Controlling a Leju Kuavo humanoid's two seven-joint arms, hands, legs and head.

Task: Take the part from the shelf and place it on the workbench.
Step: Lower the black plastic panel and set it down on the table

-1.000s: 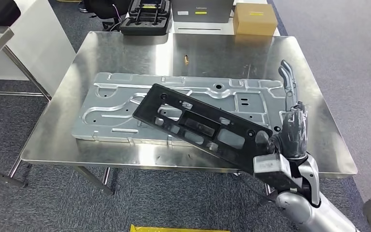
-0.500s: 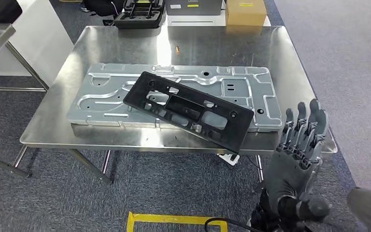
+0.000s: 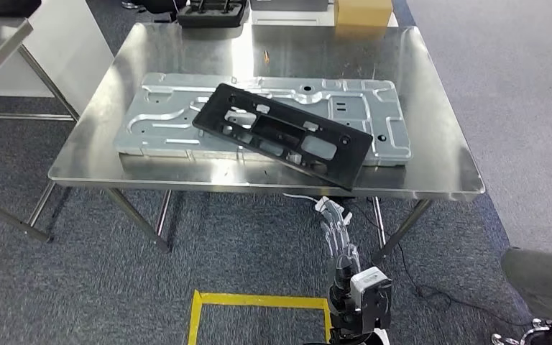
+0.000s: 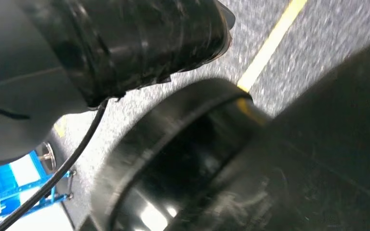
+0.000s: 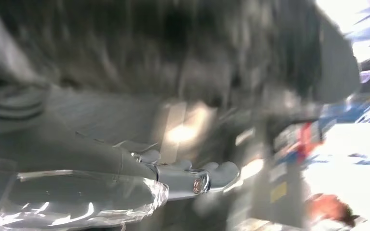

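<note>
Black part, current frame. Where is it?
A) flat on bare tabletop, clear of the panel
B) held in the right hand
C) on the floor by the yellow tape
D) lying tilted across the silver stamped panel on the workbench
D: the black part lies diagonally on the silver stamped panel on the workbench, and the right hand hangs below the table edge holding nothing.

right wrist view motion-blurred, cardboard box (image 3: 363,12) cropped (top edge)
</note>
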